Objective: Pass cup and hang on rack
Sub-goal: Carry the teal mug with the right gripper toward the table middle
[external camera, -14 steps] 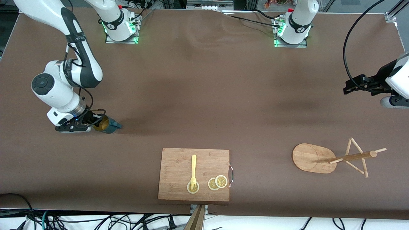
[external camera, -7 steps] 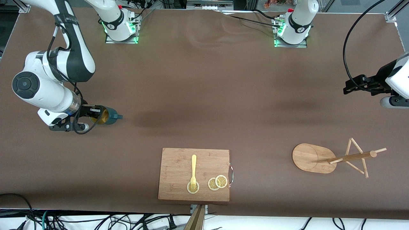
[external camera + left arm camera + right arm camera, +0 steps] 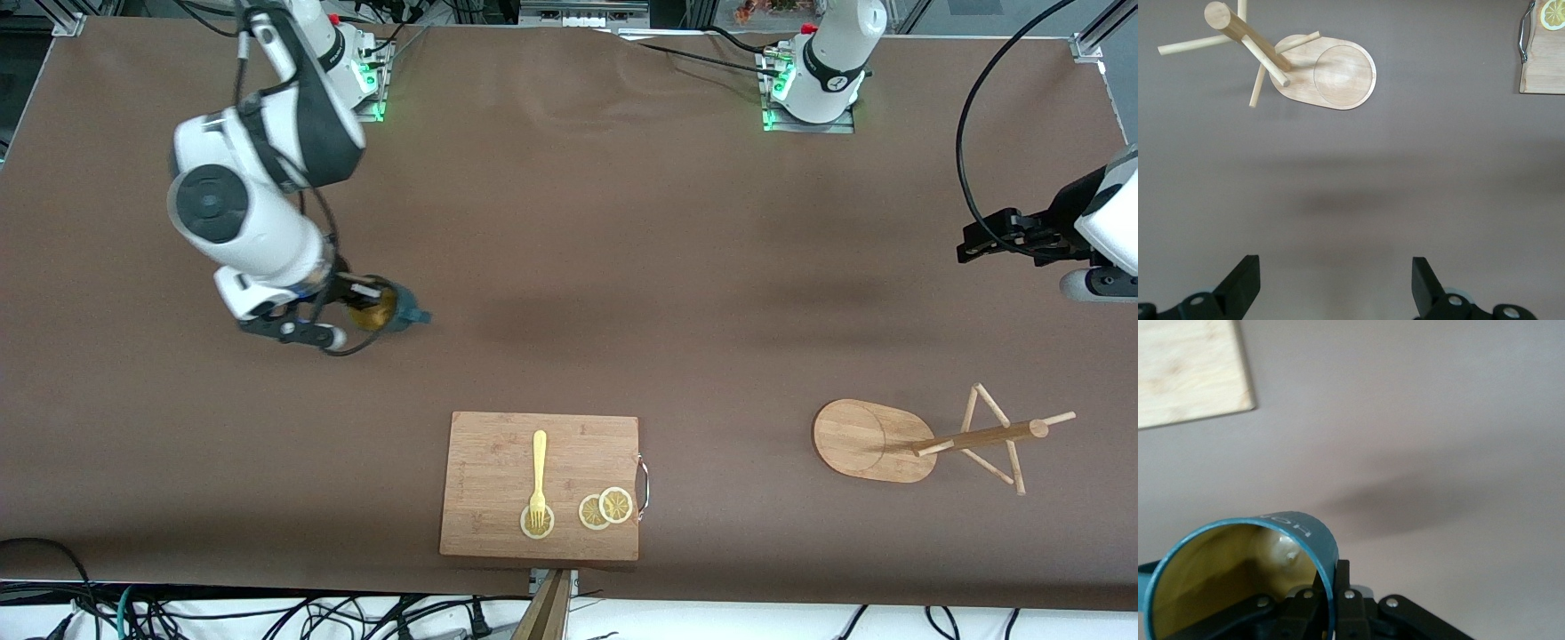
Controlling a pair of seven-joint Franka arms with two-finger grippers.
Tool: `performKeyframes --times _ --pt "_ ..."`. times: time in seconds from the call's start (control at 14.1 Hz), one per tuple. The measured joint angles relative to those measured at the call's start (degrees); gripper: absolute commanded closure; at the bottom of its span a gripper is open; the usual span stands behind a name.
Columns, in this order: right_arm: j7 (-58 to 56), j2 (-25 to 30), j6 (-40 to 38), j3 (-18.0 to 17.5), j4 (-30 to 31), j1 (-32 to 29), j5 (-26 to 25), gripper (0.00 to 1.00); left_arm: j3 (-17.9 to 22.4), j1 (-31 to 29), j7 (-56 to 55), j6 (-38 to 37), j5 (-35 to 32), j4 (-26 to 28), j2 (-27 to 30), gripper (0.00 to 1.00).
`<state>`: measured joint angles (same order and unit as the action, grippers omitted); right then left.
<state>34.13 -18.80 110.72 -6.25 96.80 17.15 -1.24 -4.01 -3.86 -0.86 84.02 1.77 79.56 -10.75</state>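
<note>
Moved since earlier: right end effector (image 3: 360, 311), clamped on the rim wall of one small teal-blue mug with mustard-yellow inside (image 3: 384, 309), now carries it over the brown desk (image 3: 569, 249) toward the middle. Left end effector (image 3: 978, 242) waits, released.

Largest to smallest:
- One bamboo cutting board (image 3: 498, 453).
- One bamboo mug tree (image 3: 876, 442).
- Mug: likely rigid, light, breakable, glazed-slippery; handle (image 3: 418, 316) left free for hanging.
- One yellow fork (image 3: 539, 471).
- Three lemon slices (image 3: 615, 505).

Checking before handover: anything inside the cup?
The cup, pinched at its rim by the right gripper, shows only a bare mustard-yellow wall inside with a pale glare spot. Its bottom is out of sight.
</note>
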Motion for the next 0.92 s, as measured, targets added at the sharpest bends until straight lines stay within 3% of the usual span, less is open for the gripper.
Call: performKeyframes --times 0.28,0.49,0.92 --pt "5.8 -7.3 0.9 -0.1 -7.6 9.0 0.0 1.00 0.1 0.0 0.0 0.0 0.0 0.0 0.0 0.00" --pt "6.7 -13.0 5.7 -0.1 -12.8 14.6 -0.4 1.00 0.1 0.0 0.0 0.0 0.0 0.0 0.0 0.00" --pt "7.5 -23.9 24.9 0.2 -13.6 23.9 -12.1 1.00 0.2 0.0 0.0 0.0 0.0 0.1 0.0 0.00"
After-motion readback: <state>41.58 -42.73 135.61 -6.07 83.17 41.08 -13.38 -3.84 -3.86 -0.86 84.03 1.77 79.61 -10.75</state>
